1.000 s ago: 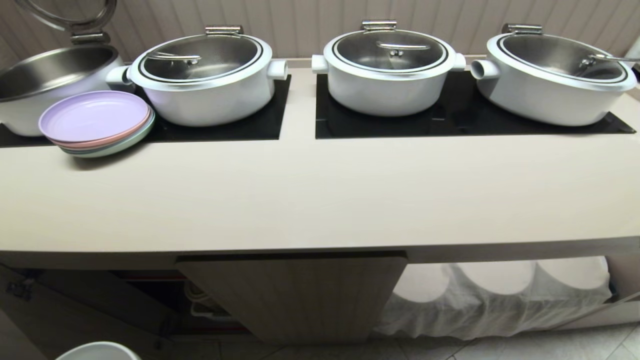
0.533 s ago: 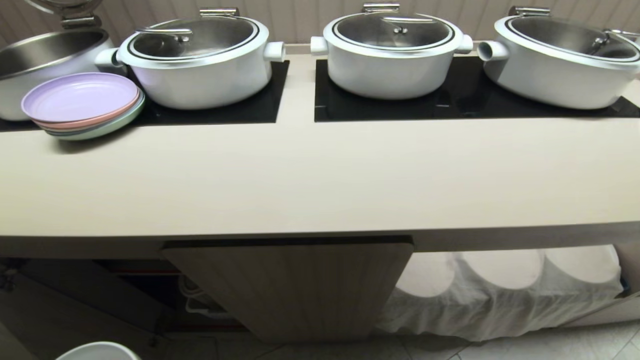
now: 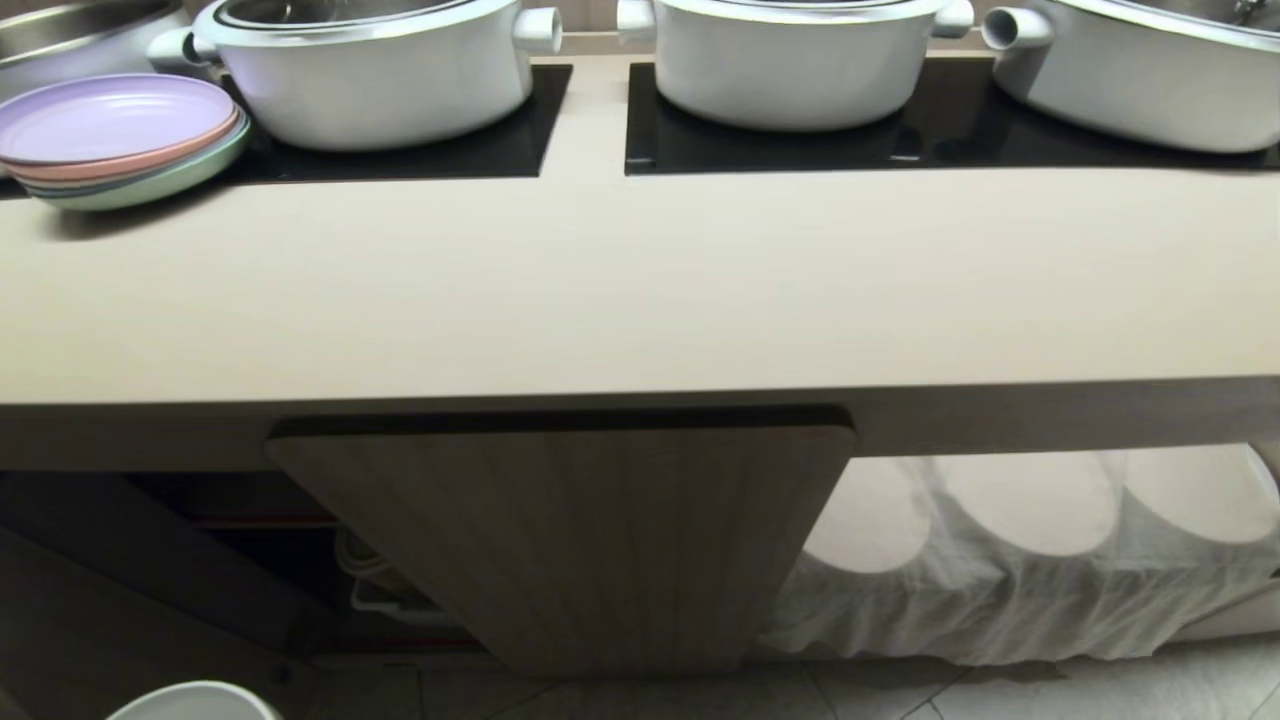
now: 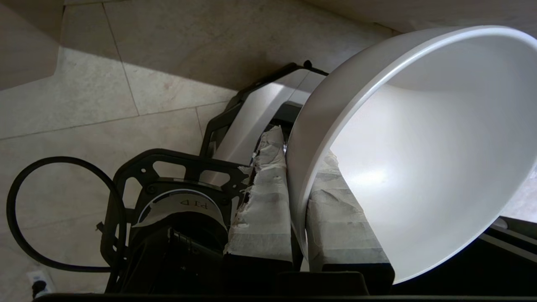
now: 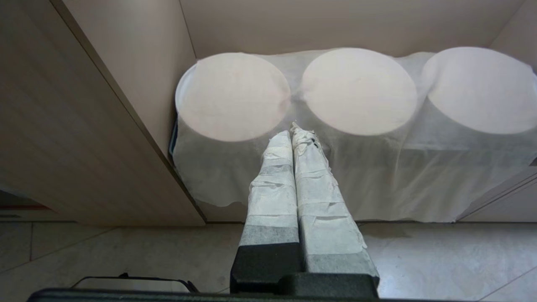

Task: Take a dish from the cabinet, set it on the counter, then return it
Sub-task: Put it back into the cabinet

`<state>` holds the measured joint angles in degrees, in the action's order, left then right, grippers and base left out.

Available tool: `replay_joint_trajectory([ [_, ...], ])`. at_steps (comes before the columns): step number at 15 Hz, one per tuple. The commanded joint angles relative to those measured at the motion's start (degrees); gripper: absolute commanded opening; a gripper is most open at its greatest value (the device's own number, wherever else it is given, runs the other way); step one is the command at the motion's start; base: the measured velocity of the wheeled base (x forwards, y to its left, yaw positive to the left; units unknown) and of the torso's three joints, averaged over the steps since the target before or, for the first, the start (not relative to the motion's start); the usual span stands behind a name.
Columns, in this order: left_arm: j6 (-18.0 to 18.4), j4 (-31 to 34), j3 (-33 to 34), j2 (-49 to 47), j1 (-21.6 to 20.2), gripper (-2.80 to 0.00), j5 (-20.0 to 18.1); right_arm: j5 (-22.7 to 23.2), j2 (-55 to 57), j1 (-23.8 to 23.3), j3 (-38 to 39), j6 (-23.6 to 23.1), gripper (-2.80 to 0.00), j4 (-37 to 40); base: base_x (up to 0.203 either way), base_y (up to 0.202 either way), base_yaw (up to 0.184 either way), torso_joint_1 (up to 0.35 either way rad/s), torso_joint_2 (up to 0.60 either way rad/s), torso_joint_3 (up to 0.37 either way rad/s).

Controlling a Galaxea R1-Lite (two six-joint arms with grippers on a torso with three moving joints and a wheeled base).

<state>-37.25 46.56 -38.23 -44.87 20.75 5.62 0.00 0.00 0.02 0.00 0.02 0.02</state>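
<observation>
The dish, a deep glossy white bowl, hangs tilted over the tiled floor with my left gripper shut on its rim, one taped finger inside and one outside. In the head view only the bowl's rim shows, at the bottom left, below the counter. The cabinet stands under the counter with a ribbed door swung open towards me, and a dark shelf edged in red lies left of the door. My right gripper is shut and empty, low before the cabinet's right compartment.
White pots stand on black panels at the back of the counter, with pastel plates at the far left. Cloth-covered round stacks fill the right compartment. My own base is under the left gripper.
The whole head picture has slid upward as the camera sank and tipped down, so the pots are cut off at the top and more cabinet shows. The bowl stays at the bottom left.
</observation>
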Motion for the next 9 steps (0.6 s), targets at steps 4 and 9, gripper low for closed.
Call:
replay_joint_trajectory([
  [4, -0.19, 0.28, 0.00, 0.29, -0.01, -2.80, 0.09, 0.00, 0.09, -0.02, 0.00, -0.02, -2.80, -0.02, 0.000, 0.000, 0.000, -0.222, 0.52, 0.289],
  [9, -0.19, 0.28, -0.27, 0.31, -0.01, -2.80, 0.18, 0.00, 0.09, -0.02, 0.00, -0.02, -2.80, -0.02, 0.000, 0.000, 0.000, -0.207, 0.48, 0.285],
])
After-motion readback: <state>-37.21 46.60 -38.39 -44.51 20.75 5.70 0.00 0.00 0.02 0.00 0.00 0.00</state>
